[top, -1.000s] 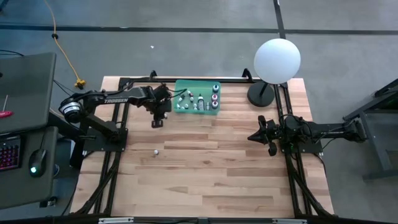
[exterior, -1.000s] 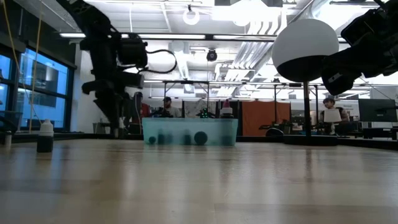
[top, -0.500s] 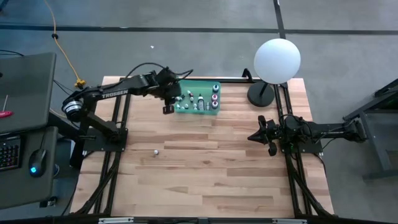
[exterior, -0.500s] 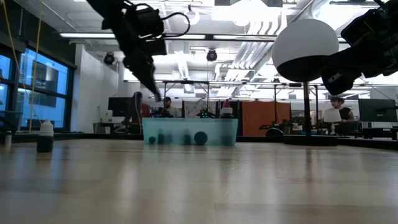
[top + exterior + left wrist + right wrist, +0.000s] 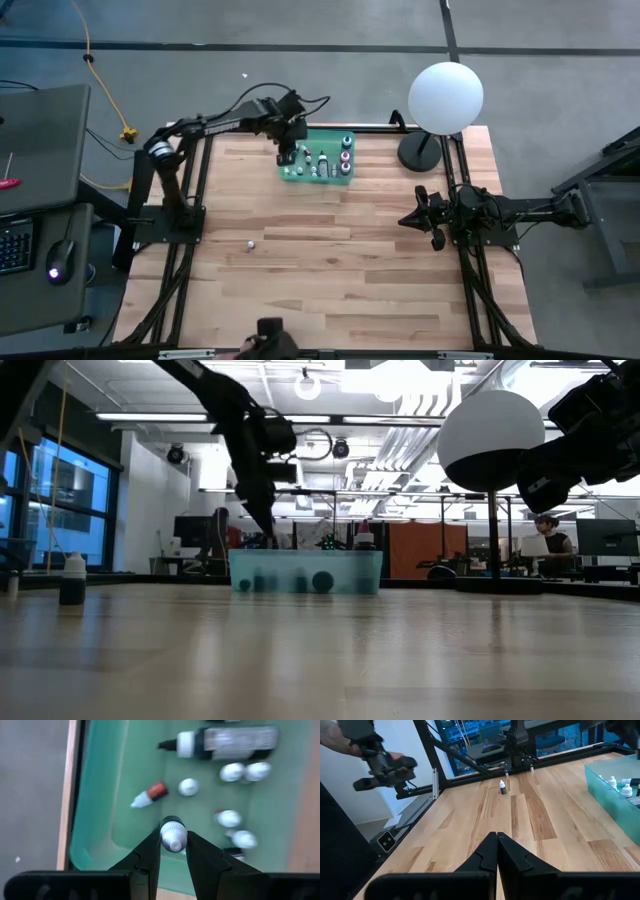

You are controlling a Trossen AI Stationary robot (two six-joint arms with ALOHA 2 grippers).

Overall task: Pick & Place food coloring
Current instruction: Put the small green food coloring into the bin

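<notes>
The left claw (image 5: 173,851) is pinching a white-capped food coloring bottle (image 5: 173,835) over the translucent green tray (image 5: 317,177) at upper centre — other small bottles (image 5: 230,818) are lying loose below it. One stray bottle (image 5: 250,242) is sitting alone on the wooden table (image 5: 340,280) — the right claw (image 5: 496,851) is waiting pressed together at right, beside the white globe lamp (image 5: 446,97).

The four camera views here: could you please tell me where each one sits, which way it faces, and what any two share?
High view: overhead, straight down; both arms, translucent green rectangular tray.
Low view: tabletop height, level across; left arm above the tray.
Left wrist view: looking down into the tray; left pincer shut on a small white-capped bottle.
Right wrist view: across the wooden table; shut right pincer.
Shared: lone small dark bottle.
</notes>
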